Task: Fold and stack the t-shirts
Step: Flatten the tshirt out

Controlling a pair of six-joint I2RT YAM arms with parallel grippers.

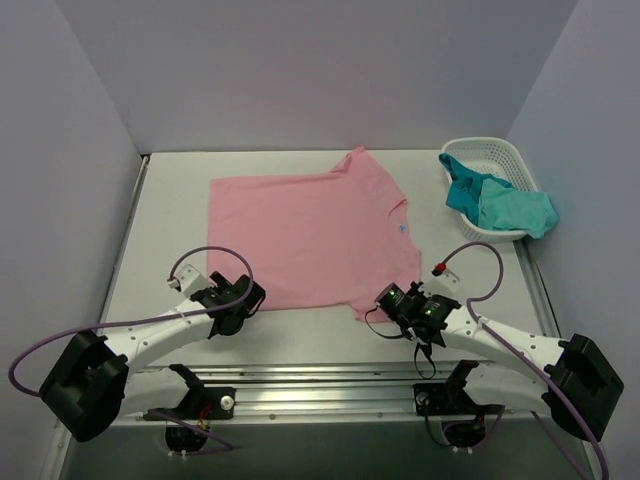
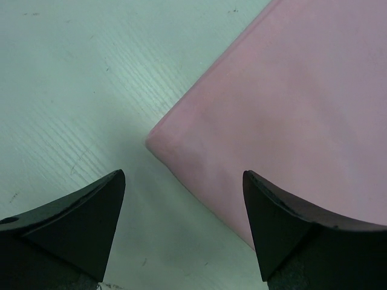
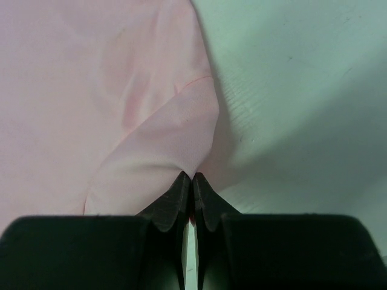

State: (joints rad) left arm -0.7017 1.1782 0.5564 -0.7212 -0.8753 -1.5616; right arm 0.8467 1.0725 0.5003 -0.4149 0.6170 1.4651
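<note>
A: Pink t-shirt (image 1: 300, 235), just one?
B: One, flat on the white table (image 1: 170, 220). Teal t-shirts (image 1: 500, 205) are heaped in one basket (image 1: 490, 143), count unclear.
A: Lying how?
B: Lengthwise left to right, collar rightward.
A: Claws?
B: Left gripper (image 2: 184, 181) is spread wide at the hem corner; right gripper (image 3: 193, 178) pinches the near sleeve. Pale walls (image 1: 300, 70) stand on three sides.

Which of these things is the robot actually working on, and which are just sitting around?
Part of the job:
pink t-shirt, spread on the table, one corner pinched by the right gripper
teal t-shirts, heaped in the white basket
left gripper, open at another corner

Just there:
white basket
table
</note>
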